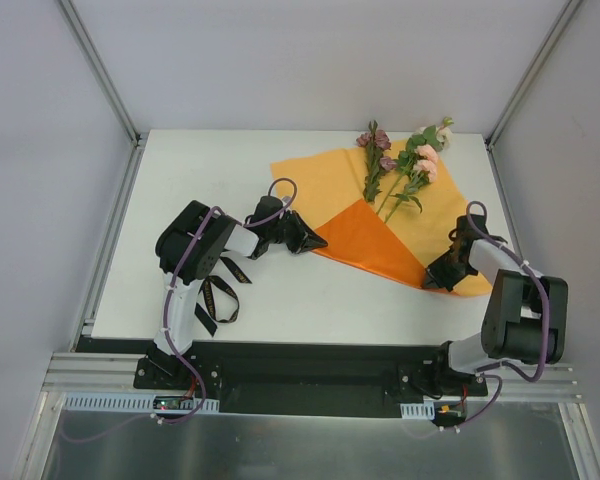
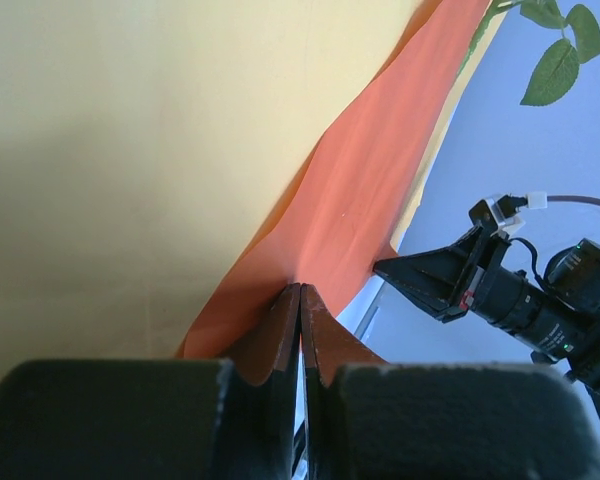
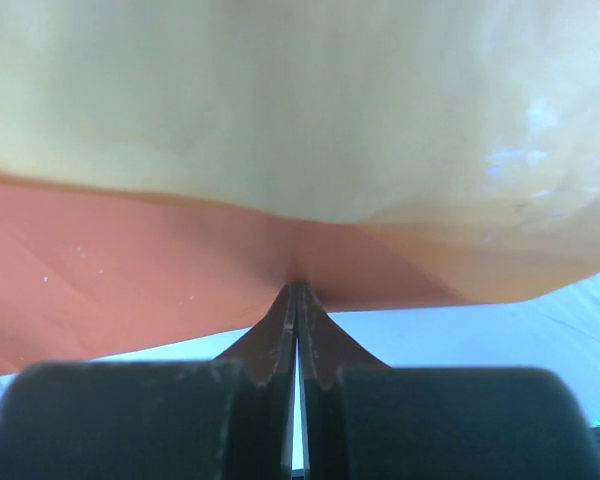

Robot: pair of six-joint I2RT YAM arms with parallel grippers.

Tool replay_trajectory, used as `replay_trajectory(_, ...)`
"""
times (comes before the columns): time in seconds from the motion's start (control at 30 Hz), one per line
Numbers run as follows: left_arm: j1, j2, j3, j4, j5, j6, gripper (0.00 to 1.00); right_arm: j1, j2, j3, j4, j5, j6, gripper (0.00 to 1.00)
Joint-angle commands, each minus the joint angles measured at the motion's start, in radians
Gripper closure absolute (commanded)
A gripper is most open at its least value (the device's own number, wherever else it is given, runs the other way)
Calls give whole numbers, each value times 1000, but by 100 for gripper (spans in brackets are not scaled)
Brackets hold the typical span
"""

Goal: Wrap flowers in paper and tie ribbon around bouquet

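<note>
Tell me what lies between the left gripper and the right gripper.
Only the paper, its folded darker-orange flap, spans that stretch in the top view; the flowers lie farther back on it.

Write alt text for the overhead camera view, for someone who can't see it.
An orange paper lies on a white table with pink and mauve flowers on it. The left gripper and right gripper each have jaws shut on its near side; a black ribbon lies at near left.
</note>
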Motion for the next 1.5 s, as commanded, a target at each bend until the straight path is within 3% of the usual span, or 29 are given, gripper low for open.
replay_trajectory(0.0, 16, 35, -21, -136, -27, 55, 100, -99, -7, -95, -99, 164, -11, 99)
replay_trajectory(0.27, 16, 45, -9, -140, -16, 54, 100, -317, -165, -140, -145, 239, -46, 99)
replay_trajectory(0.4, 16, 45, -3, -145, -11, 61, 100, -310, -264, -82, -179, 289, -117, 99)
replay_trajectory(0.5, 16, 43, -3, -156, -7, 67, 100, -186, -350, -5, -197, 349, -161, 97)
replay_trajectory(0.57, 16, 43, -3, -162, -8, 72, 100, -25, -419, 41, -169, 326, -209, 87)
replay_trajectory(0.63, 16, 38, -1, -168, -11, 76, 100, 125, -421, 46, -34, 160, -265, 74)
replay_trajectory(0.67, 16, 35, -1, -174, -13, 78, 100, 172, -398, 47, 27, -25, -272, 71)
replay_trajectory(0.77, 16, 29, 9, -209, -19, 104, 100, 368, -192, 136, 171, -206, -269, 68)
replay_trajectory(0.87, 16, 20, 28, -251, -23, 133, 100, 517, 38, 272, 244, -301, -260, 78)
replay_trajectory(0.9, 16, 19, 23, -251, -25, 133, 100, 537, 85, 318, 272, -309, -255, 90)
replay_trajectory(0.97, 14, 8, 20, -254, -27, 133, 100, 563, 195, 352, 290, -327, -234, 99)
replay_trajectory(1.13, 13, -15, 34, -295, -36, 172, 100, 563, 341, 412, 315, -327, -220, 99)
replay_trajectory(1.4, 8, -90, 111, -367, 5, 333, 100, 565, 399, 397, 223, -203, -233, 99)
replay_trajectory(1.47, 2, -126, 129, -380, 19, 360, 89, 565, 413, 398, 220, -196, -233, 99)
